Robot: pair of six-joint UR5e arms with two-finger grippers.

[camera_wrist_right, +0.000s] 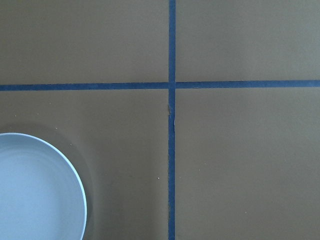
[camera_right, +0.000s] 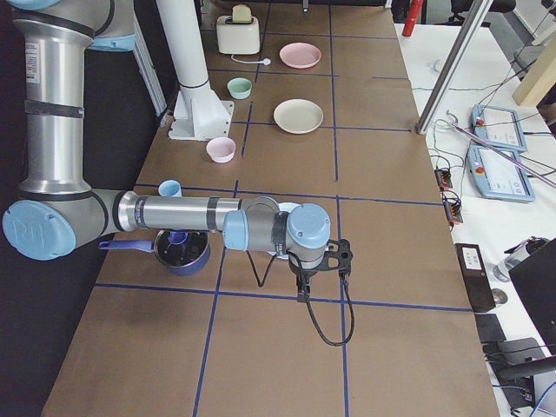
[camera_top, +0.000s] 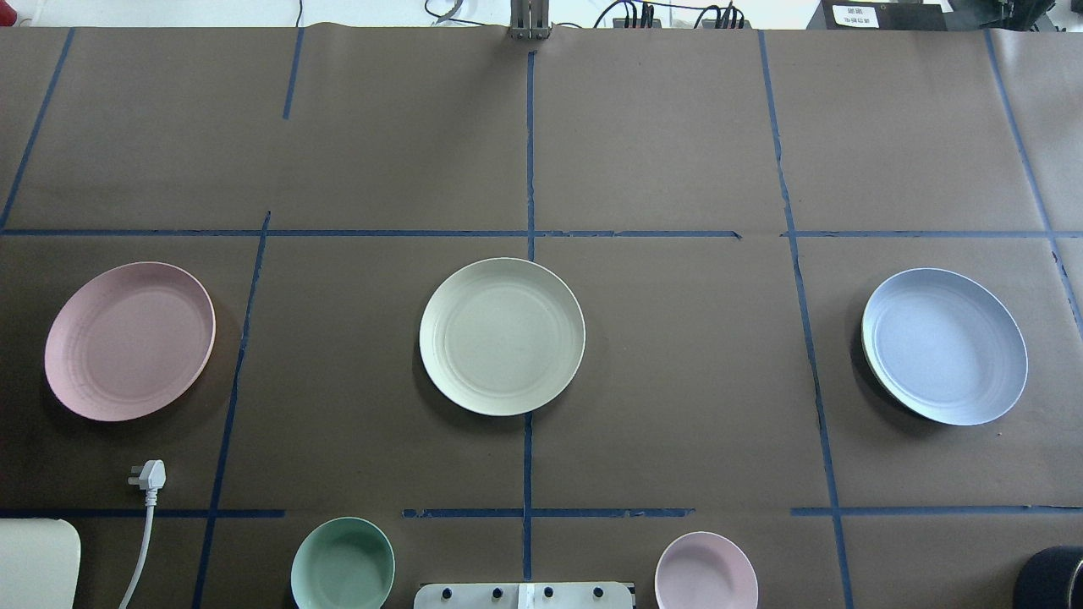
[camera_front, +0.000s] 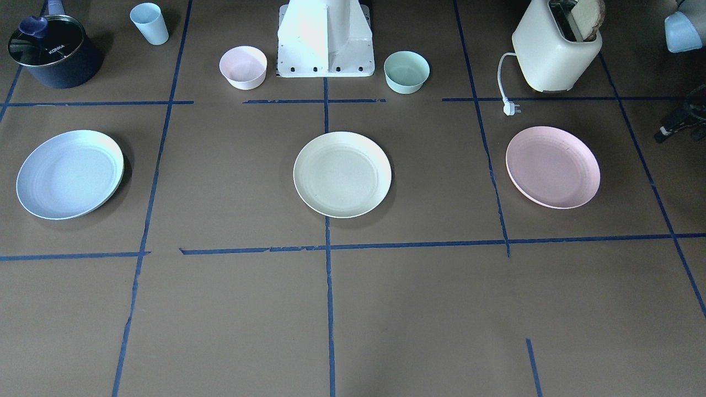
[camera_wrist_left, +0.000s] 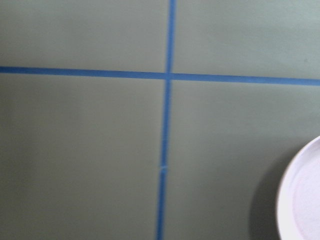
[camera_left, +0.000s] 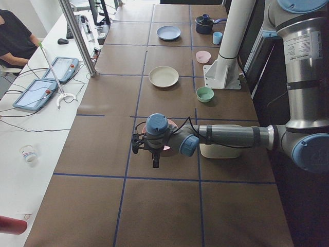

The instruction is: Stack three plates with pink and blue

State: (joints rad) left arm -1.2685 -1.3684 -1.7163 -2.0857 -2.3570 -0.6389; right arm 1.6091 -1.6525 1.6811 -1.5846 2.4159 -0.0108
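Three plates lie in a row across the table. The cream plate [camera_front: 342, 173] is in the middle, the pink plate [camera_front: 552, 166] on my left side and the blue plate [camera_front: 70, 173] on my right side. A thin pale yellow-green edge shows under the blue plate. My left gripper [camera_left: 154, 160] hangs above the table just past the pink plate [camera_left: 168, 125]. My right gripper [camera_right: 302, 291] hangs just past the blue plate [camera_right: 284, 208]. Both are wide open. The wrist views show only the rim of the pink plate [camera_wrist_left: 305, 195] and of the blue plate [camera_wrist_right: 35, 190].
A small pink bowl [camera_front: 243, 66] and a mint-green bowl [camera_front: 406, 71] flank the robot base [camera_front: 325, 41]. A toaster [camera_front: 556, 49] with bread and a loose plug [camera_front: 512, 108] stand behind the pink plate. A dark pot [camera_front: 52, 52] and a blue cup [camera_front: 149, 23] stand behind the blue plate.
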